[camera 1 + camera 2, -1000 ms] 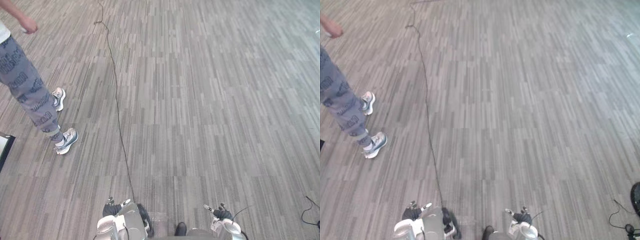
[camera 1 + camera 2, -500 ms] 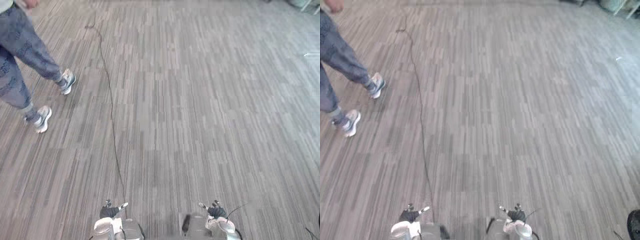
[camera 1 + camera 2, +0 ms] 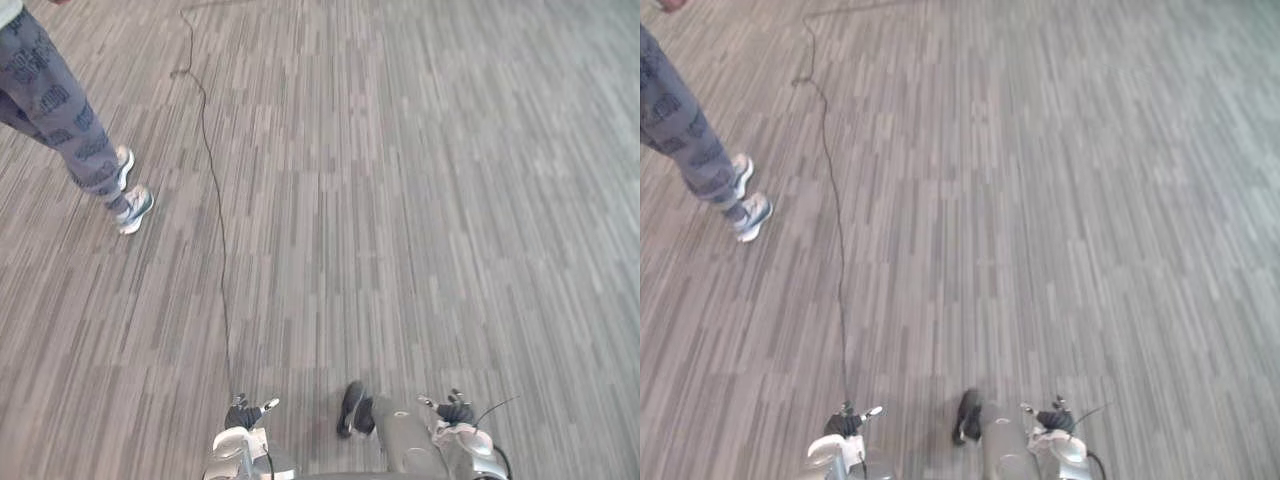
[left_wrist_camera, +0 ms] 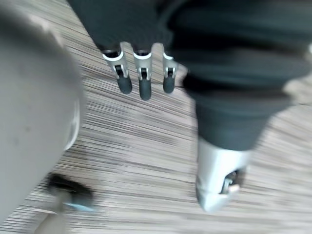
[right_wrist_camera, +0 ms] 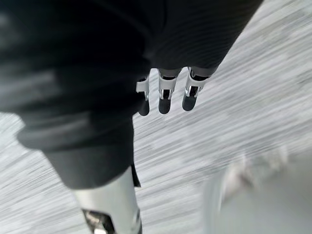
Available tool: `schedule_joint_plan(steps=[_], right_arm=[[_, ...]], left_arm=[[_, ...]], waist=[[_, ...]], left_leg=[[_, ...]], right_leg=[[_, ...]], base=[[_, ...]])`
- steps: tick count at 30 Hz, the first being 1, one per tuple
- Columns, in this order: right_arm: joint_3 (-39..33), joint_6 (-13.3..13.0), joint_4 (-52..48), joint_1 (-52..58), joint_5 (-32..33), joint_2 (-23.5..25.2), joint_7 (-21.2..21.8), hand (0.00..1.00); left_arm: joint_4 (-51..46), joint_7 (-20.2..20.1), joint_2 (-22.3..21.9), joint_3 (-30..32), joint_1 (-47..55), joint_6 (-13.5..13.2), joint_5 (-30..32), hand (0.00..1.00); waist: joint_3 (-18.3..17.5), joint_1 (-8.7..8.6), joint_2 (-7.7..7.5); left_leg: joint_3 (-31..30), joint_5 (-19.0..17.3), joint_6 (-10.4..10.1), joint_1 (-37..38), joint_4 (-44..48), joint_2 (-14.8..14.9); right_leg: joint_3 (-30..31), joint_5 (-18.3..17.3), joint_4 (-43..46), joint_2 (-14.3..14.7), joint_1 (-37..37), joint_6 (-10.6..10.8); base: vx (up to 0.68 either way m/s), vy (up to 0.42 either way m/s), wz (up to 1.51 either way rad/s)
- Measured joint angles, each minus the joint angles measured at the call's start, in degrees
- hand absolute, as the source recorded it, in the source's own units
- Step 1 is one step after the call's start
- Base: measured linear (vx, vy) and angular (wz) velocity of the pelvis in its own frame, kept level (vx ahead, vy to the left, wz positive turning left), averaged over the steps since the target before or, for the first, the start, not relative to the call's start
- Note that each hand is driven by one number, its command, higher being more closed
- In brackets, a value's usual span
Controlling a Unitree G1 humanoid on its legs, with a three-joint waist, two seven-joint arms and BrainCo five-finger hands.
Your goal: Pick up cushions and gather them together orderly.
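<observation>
Left hand [image 4: 141, 84] and right hand [image 5: 165, 100] hang straight-fingered above the carpet [image 3: 400, 200]

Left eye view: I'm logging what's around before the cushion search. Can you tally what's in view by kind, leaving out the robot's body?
Person: 1
Shoes: 2
Total: 3

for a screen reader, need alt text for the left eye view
Grey striped carpet stretches ahead. A person's legs in patterned trousers and pale sneakers are at upper left. The left hand and right hand hang open at the bottom edge.
</observation>
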Motion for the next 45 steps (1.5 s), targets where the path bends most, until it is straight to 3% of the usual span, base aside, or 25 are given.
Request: schedule_joint_plan(steps=[3, 5, 6, 8, 10, 13, 16, 19, 21, 22, 23, 24, 25, 27, 28, 29, 31, 33, 35, 39, 41, 42, 43, 44, 45], right_arm=[[1.9, 0.3, -0.2, -0.2, 0.0, 0.6, -0.1, 0.00], [1.2, 0.2, 0.5, -0.5, 0.0, 1.8, -0.3, 0.00], [1.4, 0.3, 1.3, -0.3, 0.0, 1.8, -0.4, 0.00], [2.8, 0.4, 2.2, -0.3, -0.1, 3.4, -0.1, 0.00], [2.9, 0.3, 1.7, 0.5, -0.5, 3.4, -0.1, 0.00], [3.0, 0.2, 0.9, 1.0, -1.2, 3.3, 0.3, 0.00], [3.1, 0.1, -1.5, 1.3, -1.3, 3.4, 1.0, 0.00], [3.0, 0.0, -1.8, 0.3, -2.4, 2.8, 1.6, 0.00], [3.1, 0.1, -0.5, -1.4, -3.2, 1.7, 1.9, 0.00], [3.1, 0.3, 0.4, -1.3, -3.4, 1.0, 2.0, 0.00], [3.0, 0.3, 1.4, -0.7, -3.5, 0.5, 2.0, 0.00], [2.3, 0.5, 1.7, -1.5, -3.4, -1.4, 2.3, 0.00], [1.0, 0.7, 1.2, -1.5, -3.5, -1.9, 2.2, 0.00], [-1.1, 0.8, -0.7, -0.6, -3.3, -0.9, 2.2, 0.00], [-1.0, 0.8, -1.2, -0.1, -3.4, -0.7, 2.2, 0.00], [-0.7, 0.8, -1.4, 0.0, -3.4, -0.7, 2.1, 0.00], [1.2, 1.0, -1.6, 0.2, -3.0, -0.4, 1.9, 0.00], [2.4, 1.4, -1.5, 0.4, -2.7, 0.1, 1.7, 0.00], [4.2, 1.6, -0.6, 0.0, -2.7, 0.8, 1.6, 0.00], [4.1, 1.5, 0.1, 0.1, -2.8, 1.6, 1.5, 0.00], [4.1, 1.5, 2.4, 0.1, -2.8, 1.9, 1.2, 0.00], [4.1, 1.6, 2.7, 0.4, -2.8, 3.0, 1.1, 0.00], [4.3, 1.6, 2.7, 0.4, -2.9, 3.4, 1.4, 0.00], [4.0, 1.5, 2.7, 0.1, -2.9, 3.5, 1.6, 0.00], [3.5, 1.3, 2.9, 0.3, -3.0, 3.8, 1.5, 0.00]], left_arm=[[-2.0, -0.1, 0.1, 1.1, 0.1, -0.1, -0.1, 0.00], [-2.0, 0.1, 0.1, 1.6, 0.8, -0.3, -0.7, 0.00], [-2.0, 0.3, 0.3, 1.5, 1.3, -0.7, -1.1, 0.00], [-1.5, 0.4, 1.4, 1.4, 1.2, -1.0, -1.2, 0.00], [-1.2, 0.4, 2.4, 1.0, 1.2, -0.8, -1.3, 0.00], [0.9, 0.5, 3.5, -1.6, 1.6, 0.0, -1.3, 0.00], [2.0, 0.4, 4.0, -4.1, 1.2, 0.3, -1.3, 0.00], [4.2, 0.2, 4.2, -4.3, 0.5, 0.2, -1.3, 0.00], [5.7, 0.2, 4.1, -4.3, 0.4, 0.4, -1.2, 0.00], [6.3, 0.0, 4.2, -4.8, 0.9, 0.5, -1.1, 0.00], [6.5, -0.1, 4.6, -5.2, 1.1, 0.5, -1.0, 0.00], [7.1, -0.4, 3.6, -4.9, 0.9, 0.7, -0.7, 0.00], [6.8, -0.8, 2.7, -4.2, 0.4, 0.6, 0.0, 0.00], [6.3, -0.7, 1.7, -3.0, 0.0, 0.4, 0.1, 0.00], [5.5, -0.8, 1.2, -2.7, 0.2, 0.5, 0.0, 0.00], [4.8, -0.8, 0.6, -2.7, 0.2, 0.4, 0.0, 0.00], [2.2, -1.0, -0.5, -1.5, 0.7, 0.1, 0.0, 0.00], [0.6, -1.1, -0.3, -1.2, 1.0, 0.0, -0.3, 0.00], [-2.0, -0.9, 0.1, -0.9, 2.2, -1.0, -1.3, 0.00], [-2.4, -0.6, -0.4, 1.5, 4.0, -1.2, -2.5, 0.00], [-2.1, -0.5, 0.2, 1.5, 4.0, -1.5, -3.5, 0.00], [-2.0, -0.6, 1.1, 1.3, 3.7, -1.3, -3.4, 0.00], [-1.7, -0.6, 1.4, 1.5, 3.4, -1.2, -3.6, 0.00], [-1.2, -0.7, 2.0, 1.6, 2.8, -1.4, -3.6, 0.00], [0.0, -0.7, 2.6, 0.6, 2.8, -1.3, -3.4, 0.00]], waist=[[-0.2, 2.28, -0.91], [-0.2, 3.70, -1.55], [-0.6, 4.21, -1.81], [-2.3, 3.80, -4.16], [-3.2, 4.13, -5.60], [-3.3, 4.05, -5.80], [-3.1, 2.46, -5.44], [-3.0, 1.48, -5.40], [-2.6, 0.44, -4.65], [-2.7, -0.30, -4.98], [-2.9, -0.63, -5.35], [-2.8, -0.37, -2.17], [-2.8, -1.02, -0.77], [-2.4, -1.87, 0.49], [-2.3, -1.72, 1.36], [-2.2, -1.38, 1.66], [-2.0, -0.45, 1.23], [-2.0, -0.09, 0.33], [-2.1, 1.40, -0.77], [-2.2, 3.15, -0.72], [-3.9, 4.49, -2.30], [-4.6, 4.20, -3.90], [-4.4, 4.12, -4.27], [-4.0, 4.72, -4.29], [-4.2, 4.58, -4.25]], left_leg=[[1.2, -1.2, 0.0, -8.9, -19.0, -4.9], [-3.0, 7.3, -0.7, -10.2, -38.1, -10.9], [-5.3, 13.2, -1.2, -9.4, -40.0, -12.8], [-3.0, 10.7, 1.4, -8.1, -37.6, -14.1], [0.0, 5.1, 3.0, -6.6, -31.5, -12.8], [5.4, 0.0, 2.8, 4.4, -34.8, -12.8], [10.1, -2.4, 1.6, 16.0, -40.5, -12.8], [16.1, -3.0, 0.0, 23.9, -47.5, -13.4], [17.9, -2.8, -0.4, 27.7, -50.3, -13.9], [18.4, -2.2, -1.4, 30.0, -52.0, -15.3], [18.1, -2.0, -2.7, 31.6, -52.4, -16.6], [18.3, -0.8, -5.5, 34.4, -52.7, -14.5], [17.2, 3.1, -10.0, 34.3, -49.3, -13.2], [12.5, 7.5, -7.5, 32.2, -36.2, -8.8], [8.6, 12.2, -2.8, 27.2, -21.5, -4.0], [6.2, 11.8, -1.4, 21.9, -9.0, -1.0], [4.0, 5.7, -2.2, 11.4, 5.7, 1.9], [3.8, 1.8, -0.9, 3.8, 3.0, 1.0], [3.4, -0.3, -0.1, -3.8, -10.4, -3.2], [-2.2, 5.6, -1.6, -8.2, -38.6, -10.4], [-5.5, 14.9, 0.4, -7.7, -40.1, -13.9], [-4.2, 12.1, 1.8, -8.2, -37.1, -14.3], [-3.0, 9.2, 2.9, -8.0, -31.9, -12.6], [-1.9, 7.8, 3.7, -8.1, -27.3, -11.9], [-1.5, 5.7, 4.1, -5.0, -28.2, -13.2]], right_leg=[[4.8, 0.4, -5.9, -0.7, 7.2, 2.4], [9.9, -1.5, -8.0, -3.4, 11.3, 5.6], [12.0, -2.0, -8.7, -4.2, 12.4, 6.2], [15.6, -0.1, -9.0, -7.0, 12.5, 5.5], [17.6, 2.8, -2.6, -9.0, 10.9, 7.9], [15.2, 9.2, 27.5, -14.3, -0.8, 13.0], [4.0, 4.1, 43.7, -18.6, -10.2, 7.6], [-10.7, 0.5, 29.2, -17.5, -18.8, 3.7], [-13.4, 4.1, 14.0, -12.4, -21.5, 2.4], [-14.0, 9.7, 2.5, -9.2, -21.3, 1.7], [-12.6, 15.7, -0.7, -8.2, -21.3, -4.6], [-11.8, 15.9, 2.3, -6.2, -20.8, -9.1], [-11.1, 10.6, 8.0, -6.4, -21.7, -8.4], [-10.7, 5.6, 10.8, -5.4, -18.6, -7.4], [-9.8, 3.4, 9.8, -3.4, -15.3, -6.9], [-8.3, 1.8, 9.1, -1.8, -12.7, -6.5], [-5.2, -0.9, 6.1, 1.1, -6.0, -6.5], [-2.3, -1.5, 1.2, 2.7, 0.3, -5.6], [2.9, -2.3, -3.3, 3.0, 6.0, -3.8], [10.5, -4.1, -7.1, 2.0, 12.6, 0.8], [15.2, -5.8, -7.9, -0.6, 14.6, 3.5], [16.3, -5.2, -7.3, -2.4, 14.6, 4.9], [18.2, -3.1, -3.3, -3.1, 13.5, 7.2], [19.1, -1.2, 1.8, -3.4, 12.8, 7.0], [18.4, 0.7, 13.0, -5.2, 9.5, 8.6]], base=[[0.71, 0.108, -0.81], [0.48, 0.213, -1.15], [0.49, 0.279, -1.04], [0.69, 0.361, -0.80], [0.71, 0.363, -0.93], [0.49, 0.232, -0.93], [0.48, 0.115, -0.62], [0.48, 0.087, -0.68], [0.60, 0.025, -0.53], [0.58, -0.021, -0.30], [0.60, -0.018, -0.46], [0.61, -0.010, -0.49], [0.62, -0.052, -0.53], [0.57, -0.125, -0.31], [0.50, -0.121, -0.48], [0.56, -0.107, -0.69], [0.50, -0.052, -0.77], [0.45, -0.034, -0.65], [0.45, 0.027, -0.99], [0.60, 0.180, -1.04], [0.70, 0.306, -0.97], [0.91, 0.394, -0.81], [0.75, 0.318, -0.75], [0.64, 0.348, -0.88], [0.59, 0.281, -0.73]])
